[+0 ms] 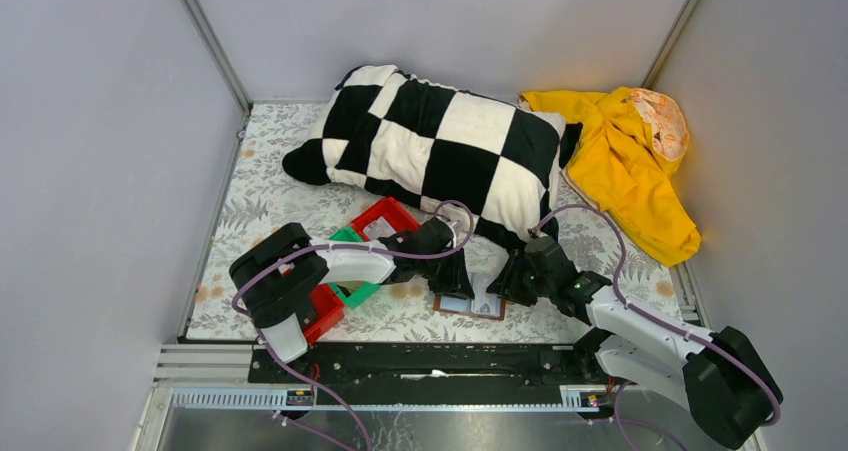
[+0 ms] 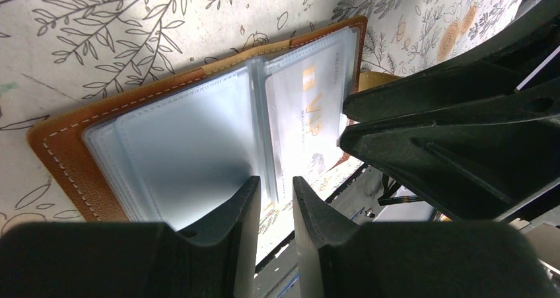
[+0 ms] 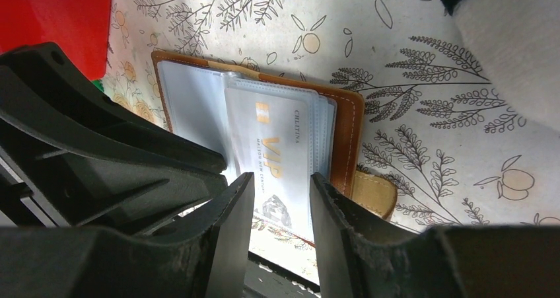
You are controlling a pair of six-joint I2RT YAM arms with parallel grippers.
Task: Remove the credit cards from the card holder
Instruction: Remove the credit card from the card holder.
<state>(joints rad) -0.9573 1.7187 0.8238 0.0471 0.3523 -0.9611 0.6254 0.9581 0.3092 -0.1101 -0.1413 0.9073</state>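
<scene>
From above, the brown card holder lies open on the floral counter near its front edge, with the left hand and the right hand both down at it.

The left wrist view shows fingers narrowly apart at the clear sleeves. I cannot tell whether they grasp anything.

In the right wrist view, fingers flank the VIP card. Whether they clench it is unclear.

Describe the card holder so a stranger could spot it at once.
From the checkered pillow, come toward the near edge. The card holder lies open there on the floral cloth. Unlike the red and green plastic bins nearby, it is flat tan leather holding clear sleeves.
</scene>
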